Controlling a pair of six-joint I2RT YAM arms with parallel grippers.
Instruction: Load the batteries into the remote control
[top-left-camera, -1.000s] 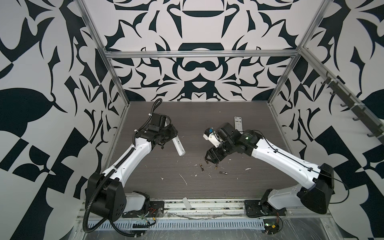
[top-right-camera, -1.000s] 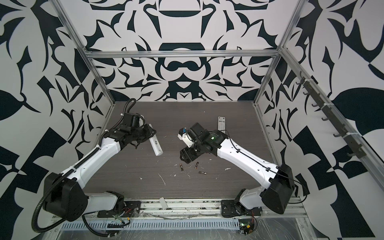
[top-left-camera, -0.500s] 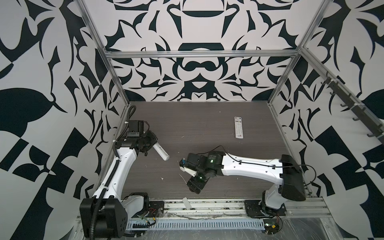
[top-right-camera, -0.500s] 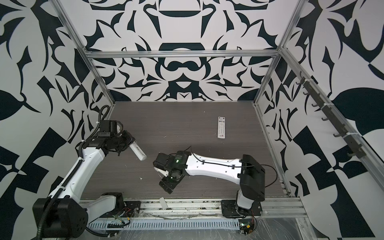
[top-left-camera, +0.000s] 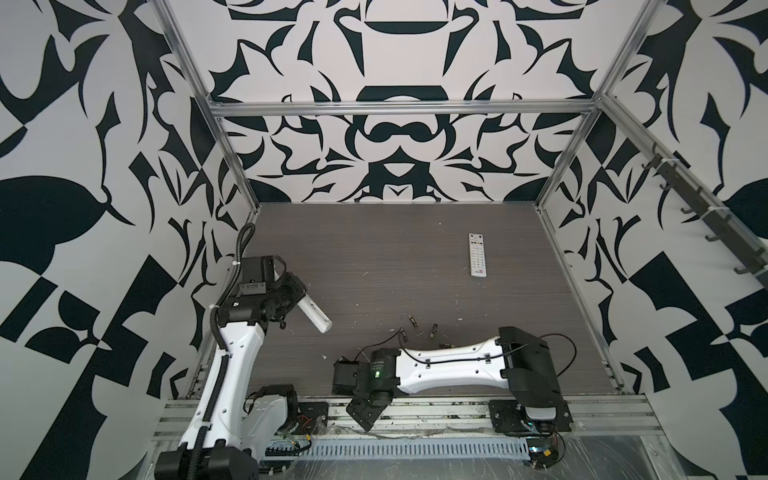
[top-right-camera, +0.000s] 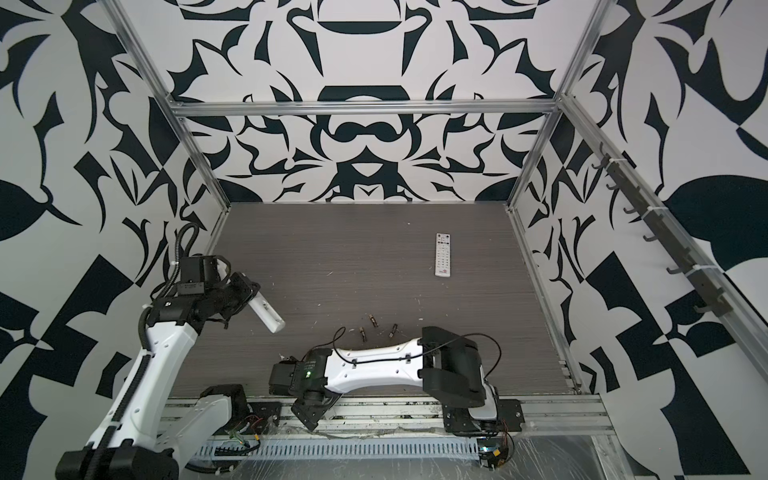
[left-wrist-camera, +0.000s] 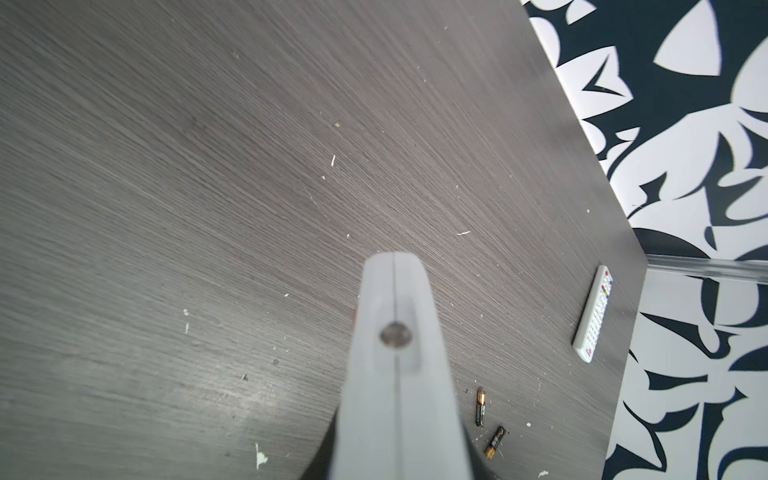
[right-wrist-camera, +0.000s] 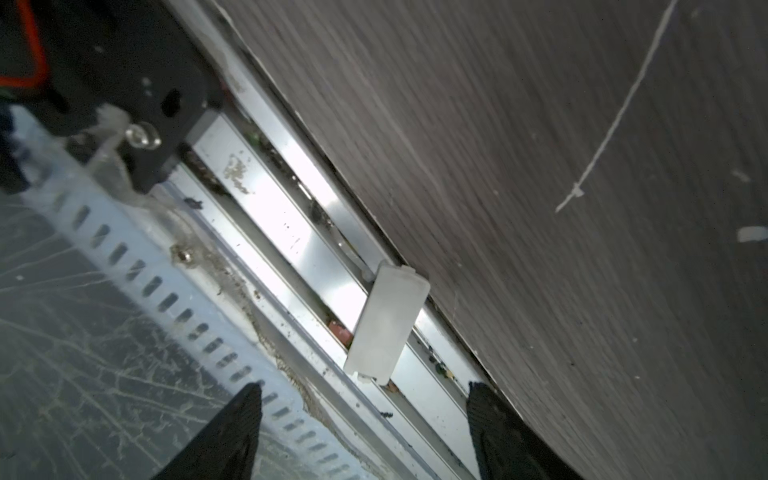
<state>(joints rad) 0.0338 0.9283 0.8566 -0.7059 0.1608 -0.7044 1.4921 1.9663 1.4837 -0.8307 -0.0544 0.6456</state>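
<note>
My left gripper (top-left-camera: 293, 297) is shut on one end of a white remote control (top-left-camera: 314, 318), held above the table's left side; in the left wrist view the remote control (left-wrist-camera: 395, 332) fills the middle and hides the fingers. Several batteries (top-left-camera: 412, 320) (top-right-camera: 372, 320) lie loose on the table near the front centre, two of them showing in the left wrist view (left-wrist-camera: 481, 406). My right gripper (top-left-camera: 365, 411) hangs over the front rail, open, its fingertips (right-wrist-camera: 249, 399) either side of a small white cover (right-wrist-camera: 386, 324) lying on the rail, not touching it.
A second white remote (top-left-camera: 477, 254) lies button side up at the back right of the table (top-left-camera: 374, 257). White scraps and a thin strand (right-wrist-camera: 615, 120) litter the wood. The aluminium rail (right-wrist-camera: 291, 232) and the slotted cable duct (top-left-camera: 395, 449) run along the front edge.
The right arm swung from above the batteries down to the front rail and its jaws widened. The left arm drew back to the left, still holding the remote control.
</note>
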